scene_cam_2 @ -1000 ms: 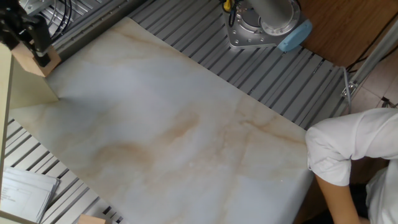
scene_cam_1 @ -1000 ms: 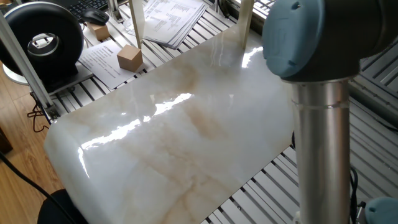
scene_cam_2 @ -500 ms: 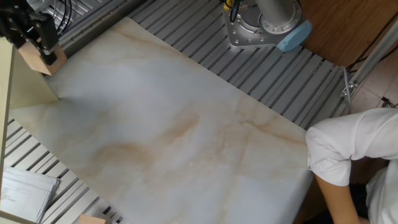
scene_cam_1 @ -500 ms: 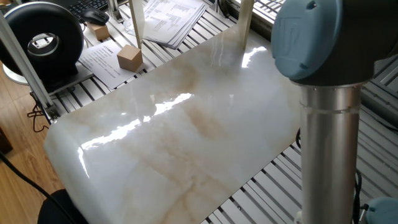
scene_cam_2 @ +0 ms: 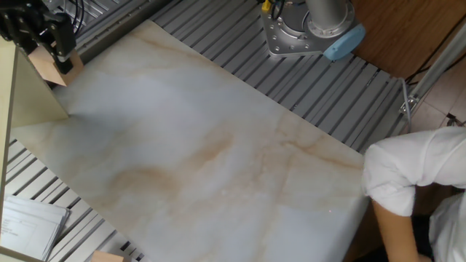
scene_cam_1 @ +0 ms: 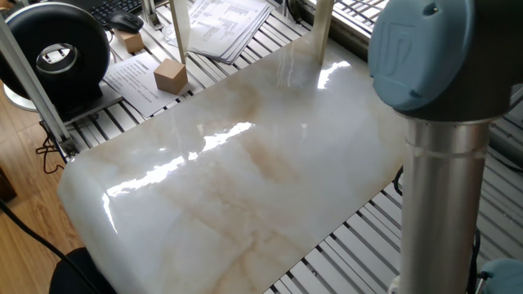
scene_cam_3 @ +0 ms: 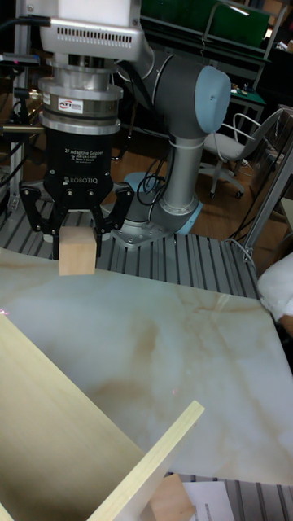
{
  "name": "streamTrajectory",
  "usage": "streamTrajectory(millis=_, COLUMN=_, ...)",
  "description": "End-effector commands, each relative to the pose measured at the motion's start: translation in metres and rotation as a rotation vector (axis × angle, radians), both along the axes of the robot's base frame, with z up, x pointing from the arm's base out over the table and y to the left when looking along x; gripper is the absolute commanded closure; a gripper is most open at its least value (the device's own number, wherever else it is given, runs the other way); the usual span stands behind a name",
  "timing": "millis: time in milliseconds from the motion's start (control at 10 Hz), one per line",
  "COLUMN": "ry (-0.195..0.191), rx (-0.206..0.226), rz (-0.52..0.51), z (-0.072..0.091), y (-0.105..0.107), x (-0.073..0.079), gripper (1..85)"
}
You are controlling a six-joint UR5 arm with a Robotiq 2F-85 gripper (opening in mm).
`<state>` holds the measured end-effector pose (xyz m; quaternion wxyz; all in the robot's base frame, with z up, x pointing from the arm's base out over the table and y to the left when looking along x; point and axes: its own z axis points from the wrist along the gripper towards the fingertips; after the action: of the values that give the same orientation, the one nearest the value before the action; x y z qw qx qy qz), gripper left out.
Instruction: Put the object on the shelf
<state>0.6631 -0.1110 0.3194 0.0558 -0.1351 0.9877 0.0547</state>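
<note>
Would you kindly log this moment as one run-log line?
gripper: shut on cube | cube: held above marble top | shelf: no cube on it

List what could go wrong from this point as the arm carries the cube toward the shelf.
The fingers pinch only the top of the wooden cube, so it could slip or twist out. The shelf board edge lies close ahead; a low approach might knock the cube against it.

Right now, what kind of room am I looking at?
Probably a robotics lab or workshop. An arm is bolted to a slatted metal bench; its tool holds a cube, with a keyboard and papers nearby.
</note>
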Motion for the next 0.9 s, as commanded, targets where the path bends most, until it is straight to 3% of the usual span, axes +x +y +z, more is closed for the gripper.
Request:
streamTrajectory(millis=0, ry=-0.014, rx=0.008, rz=0.003, z=-0.003, y=0.004, x=-0.005, gripper=84.3)
streamTrajectory(millis=200, ry=-0.039, rx=0.008, rz=0.001, z=-0.011, y=0.007, x=-0.009, gripper=84.3)
streamTrajectory(millis=400, ry=-0.039, rx=0.000, rz=0.006, z=-0.012, y=0.005, x=-0.011, gripper=84.3)
streamTrajectory(millis=600, ry=-0.015, rx=-0.039, rz=0.047, z=-0.010, y=-0.008, x=-0.010, gripper=84.3)
streamTrajectory(millis=800, ry=0.033, rx=-0.021, rz=0.068, z=0.009, y=-0.012, x=-0.004, gripper=84.3)
